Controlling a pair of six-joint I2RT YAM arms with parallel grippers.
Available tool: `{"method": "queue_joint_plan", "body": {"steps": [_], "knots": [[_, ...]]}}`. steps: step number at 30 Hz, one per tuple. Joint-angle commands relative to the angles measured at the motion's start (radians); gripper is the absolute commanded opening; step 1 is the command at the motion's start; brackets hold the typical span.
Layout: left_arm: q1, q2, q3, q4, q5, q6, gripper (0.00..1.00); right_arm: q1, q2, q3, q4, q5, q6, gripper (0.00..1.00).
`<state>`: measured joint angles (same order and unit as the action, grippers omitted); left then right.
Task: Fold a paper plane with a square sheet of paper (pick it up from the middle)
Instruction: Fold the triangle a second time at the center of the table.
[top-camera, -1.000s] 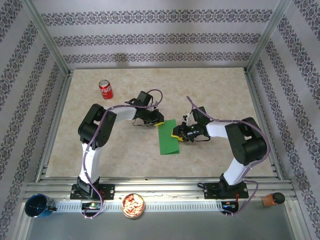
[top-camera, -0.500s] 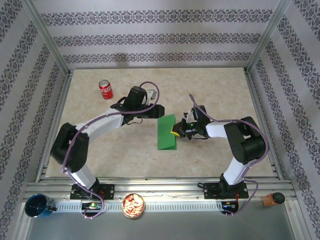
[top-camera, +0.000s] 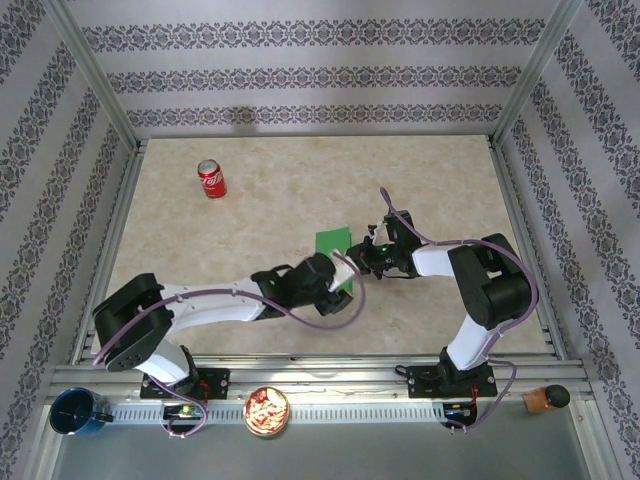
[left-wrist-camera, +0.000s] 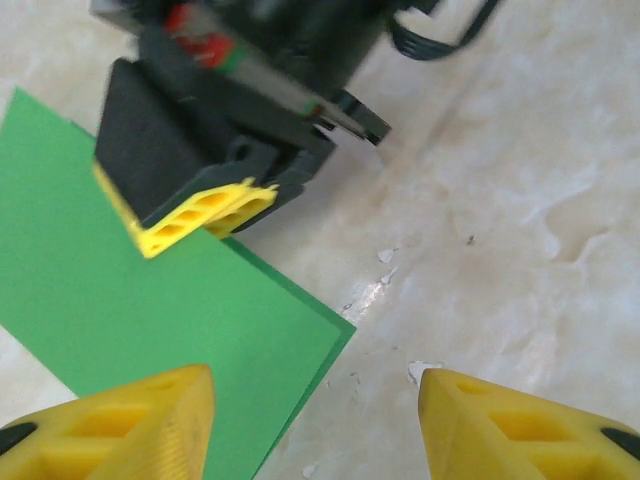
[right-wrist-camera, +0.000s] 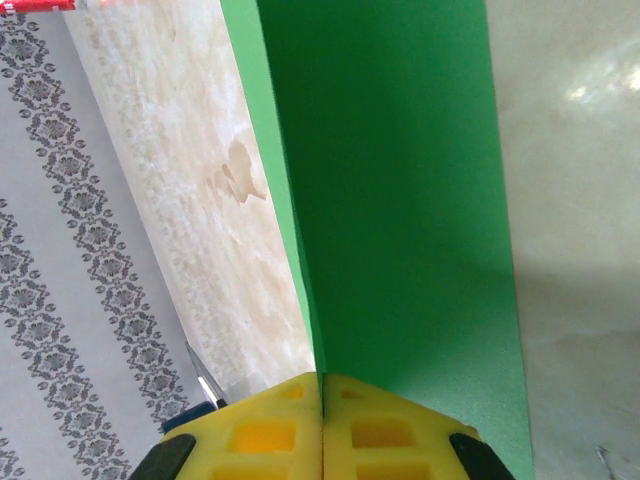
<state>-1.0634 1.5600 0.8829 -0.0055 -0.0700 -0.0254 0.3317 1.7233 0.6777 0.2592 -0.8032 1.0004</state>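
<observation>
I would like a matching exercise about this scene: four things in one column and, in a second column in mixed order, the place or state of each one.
Column A
1. green paper
2. red can
3. left end effector
4. right end effector

Column B
a. open, over a corner of the paper
b. lying in the middle of the table
c. shut on the paper's edge
d. upright, at the far left of the table

Pairs: 1-b, 2-d, 3-a, 4-c
</observation>
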Motion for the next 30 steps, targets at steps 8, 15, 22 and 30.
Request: {"method": "queue_joint_plan", "body": {"steps": [8,15,22,30], "knots": [[-0.079,0.17,0.157,-0.153,-0.265,0.13,0.62,0.01,-0.02,0.001,0.006,-0.008,0.003,0.09],[-0.079,0.241,0.193,-0.161,-0.328,0.117,0.61,0.009,-0.027,-0.003,-0.005,-0.004,-0.001,0.09],[-0.076,0.242,0.201,-0.151,-0.37,0.11,0.51,0.009,-0.028,-0.003,-0.018,-0.002,-0.011,0.1],[-0.069,0.248,0.215,-0.173,-0.342,0.102,0.25,0.008,-0.036,-0.003,-0.03,0.002,-0.02,0.1]]}}
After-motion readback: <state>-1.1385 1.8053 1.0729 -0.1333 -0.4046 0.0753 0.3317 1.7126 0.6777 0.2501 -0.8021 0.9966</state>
